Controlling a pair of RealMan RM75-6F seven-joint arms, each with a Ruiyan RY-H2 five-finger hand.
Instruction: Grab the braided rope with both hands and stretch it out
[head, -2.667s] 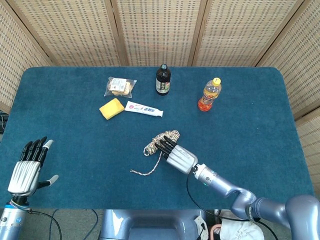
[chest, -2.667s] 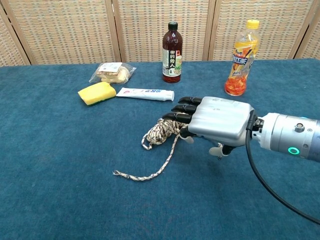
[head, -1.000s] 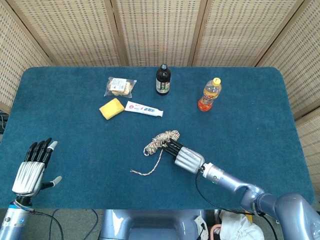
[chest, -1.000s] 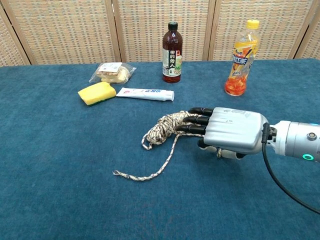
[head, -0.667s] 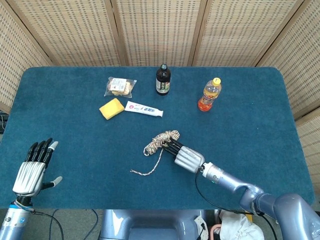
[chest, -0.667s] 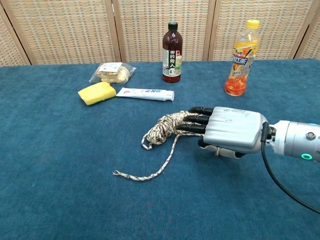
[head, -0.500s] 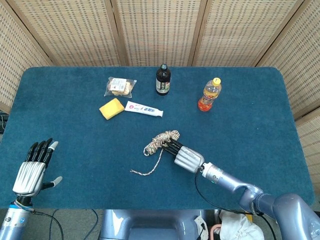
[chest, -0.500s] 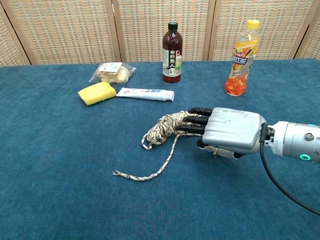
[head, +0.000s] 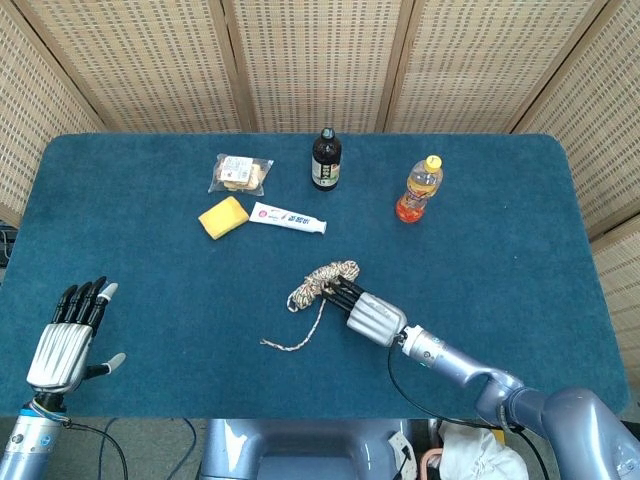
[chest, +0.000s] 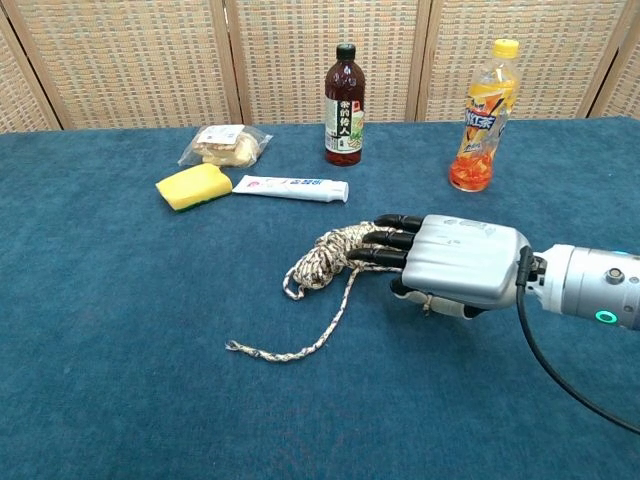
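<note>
The braided rope (head: 318, 282) lies on the blue table, a small coil with a loose tail running toward the front left (chest: 320, 262). My right hand (head: 372, 316) lies flat, palm down, just right of the coil (chest: 455, 262). Its straight dark fingers (chest: 392, 240) rest on the coil's right side without closing round it. A short bit of rope shows under the palm by the thumb. My left hand (head: 62, 345) hovers at the table's front left corner, fingers apart and empty, far from the rope. It does not show in the chest view.
Along the back stand a dark bottle (chest: 343, 105) and an orange drink bottle (chest: 481, 115). Left of them lie a toothpaste tube (chest: 290, 187), a yellow sponge (chest: 193, 186) and a snack bag (chest: 223, 144). Wicker screens close off the rear.
My right hand has come down from above the coil and laid its fingers flat on it; over the last second it has barely shifted. The left hand sank slightly.
</note>
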